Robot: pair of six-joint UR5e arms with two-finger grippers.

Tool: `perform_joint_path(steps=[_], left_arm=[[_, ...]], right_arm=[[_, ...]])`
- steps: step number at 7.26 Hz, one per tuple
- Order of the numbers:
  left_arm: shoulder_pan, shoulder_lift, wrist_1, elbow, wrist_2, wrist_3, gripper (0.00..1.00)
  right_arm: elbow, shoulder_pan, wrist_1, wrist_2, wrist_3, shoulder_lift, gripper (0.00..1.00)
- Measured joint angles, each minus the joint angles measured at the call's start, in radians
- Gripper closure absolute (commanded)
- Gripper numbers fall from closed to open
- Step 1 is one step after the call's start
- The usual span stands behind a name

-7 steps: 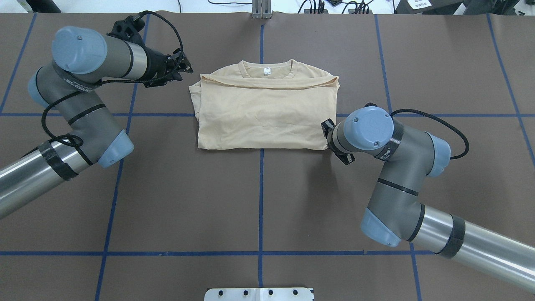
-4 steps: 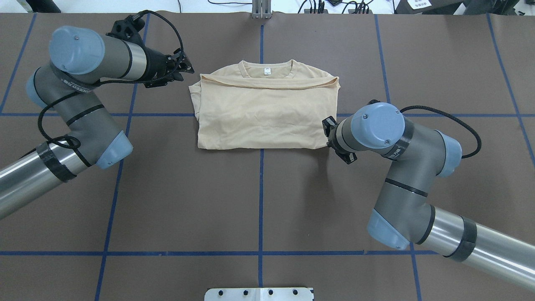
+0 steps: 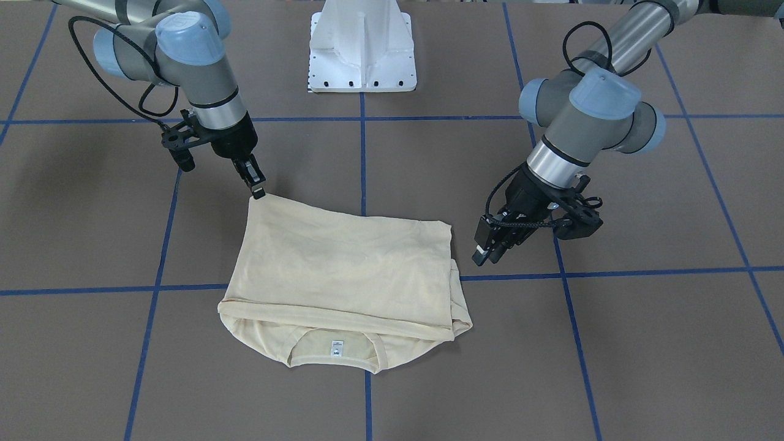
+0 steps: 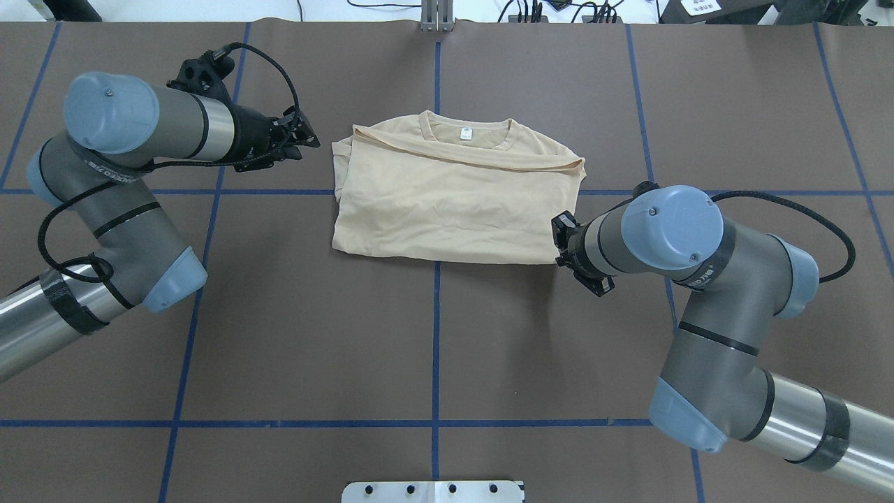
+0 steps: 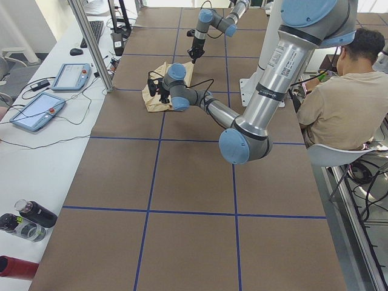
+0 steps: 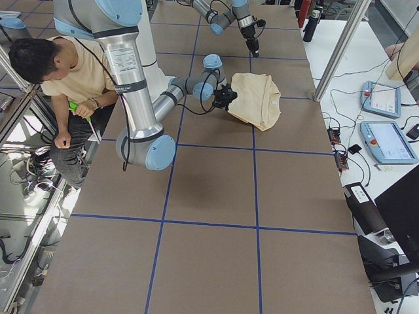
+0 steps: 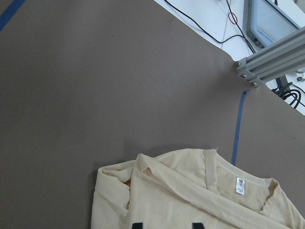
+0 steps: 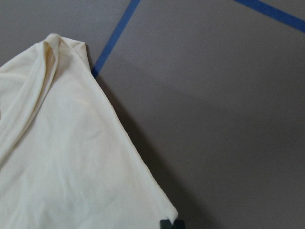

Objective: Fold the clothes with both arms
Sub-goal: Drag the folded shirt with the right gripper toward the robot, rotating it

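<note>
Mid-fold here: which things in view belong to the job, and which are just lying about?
Job: shirt; right end effector gripping its corner; left end effector open beside it.
Lying about: pendants; bottles; seated person; pedestal.

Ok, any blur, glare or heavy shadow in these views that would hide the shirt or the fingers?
Overhead: even, sharp, only soft shadows on the table; shirt fully legible. Right wrist: the shirt's edge throws a dark shadow and just the tips of the fingers show at the bottom. Left wrist: white bench at top is washed out. Side views: shirt small.
</note>
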Motion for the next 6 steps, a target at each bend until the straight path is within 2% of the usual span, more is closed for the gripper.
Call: perform_joint_path(steps=[2,5,6], left_arm=[[0.007,0.002,0.053,-0.034,-0.025,-0.001,0.55],[0.027,0.003,0.072,-0.055,-0.041,-0.004,0.54],[0.032,0.006,0.073,-0.056,-0.043,-0.004,0.53]], right_arm=[[0.109,-0.095,-0.139,0.003,0.000,-0.001,1.00],[0.186,-0.291,-0.199,0.011,0.014,-0.010,1.00],[0.191,-0.340,-0.201,0.016,0.048,-0.012,0.01]])
